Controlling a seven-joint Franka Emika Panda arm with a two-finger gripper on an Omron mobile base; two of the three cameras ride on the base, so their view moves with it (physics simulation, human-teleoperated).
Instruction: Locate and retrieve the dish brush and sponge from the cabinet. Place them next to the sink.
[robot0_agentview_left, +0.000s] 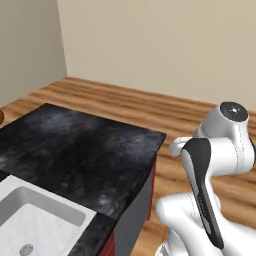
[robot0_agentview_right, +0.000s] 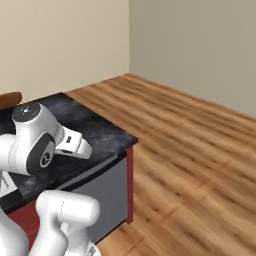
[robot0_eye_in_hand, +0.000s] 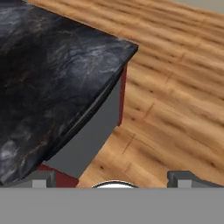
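The hand (robot0_eye_in_hand: 112, 179) stood released, its tips wide apart and grasping nothing, pointed past the corner of the black surface (robot0_agentview_left: 75, 150) toward the wooden floor (robot0_eye_in_hand: 175, 109). The sink (robot0_agentview_left: 30, 220) lay at the surface's near left end, cut off by the frame edge. Neither sponge nor brush could be made out, so their direction from the hand could not be told.

White jointed arm (robot0_agentview_left: 210, 165) folded upright, elbow bent, upper link angled forward. Two-finger dark-tipped gripper (robot0_eye_in_hand: 112, 178) spread wide, nothing between fingertips (robot0_eye_in_hand: 41, 178), hanging beyond corner of black marble counter (robot0_eye_in_hand: 48, 74).
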